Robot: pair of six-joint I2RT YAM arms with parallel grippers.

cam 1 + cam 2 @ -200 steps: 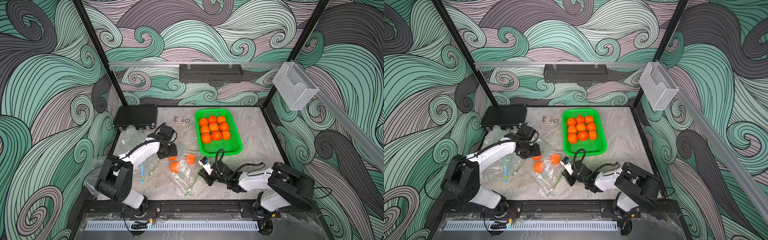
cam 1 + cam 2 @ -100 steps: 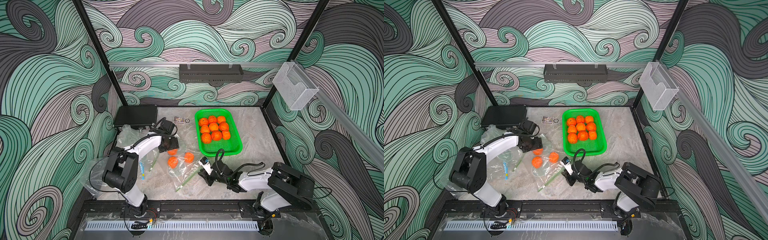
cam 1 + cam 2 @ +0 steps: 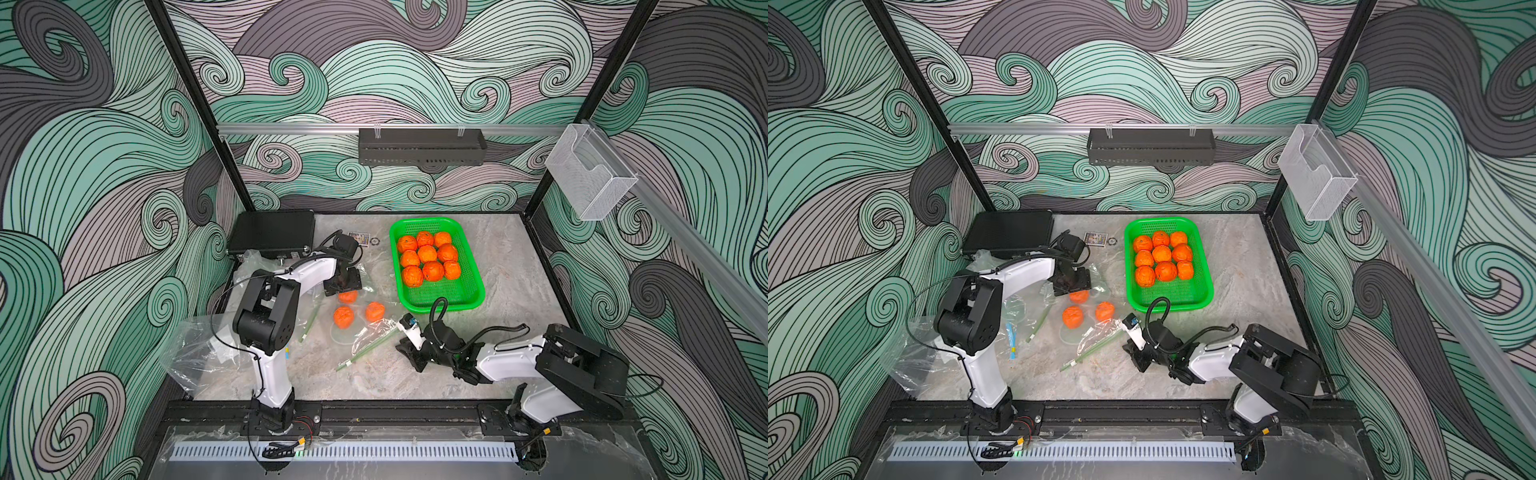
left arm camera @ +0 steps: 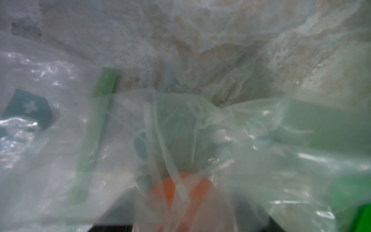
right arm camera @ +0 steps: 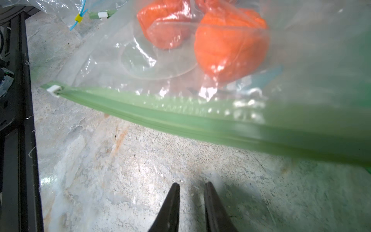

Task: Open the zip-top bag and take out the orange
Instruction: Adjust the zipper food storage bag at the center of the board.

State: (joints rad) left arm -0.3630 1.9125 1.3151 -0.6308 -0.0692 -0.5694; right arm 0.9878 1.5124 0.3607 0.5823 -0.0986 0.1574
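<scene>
Right wrist view: orange (image 5: 230,46) lies ahead of right pincer (image 5: 192,183), apart

Marbled tabletop (image 3: 507,299) carries 1 green basket (image 3: 467,300), zip-top bag (image 3: 358,337) just near-left of it, black case (image 3: 272,232) and small card (image 3: 360,238) far-left, loose clear bags (image 3: 195,353) well left.

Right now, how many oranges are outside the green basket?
3 oranges: one partly under the left arm; two side by side in front of it, in the bag. Plastic may hide others.
</scene>
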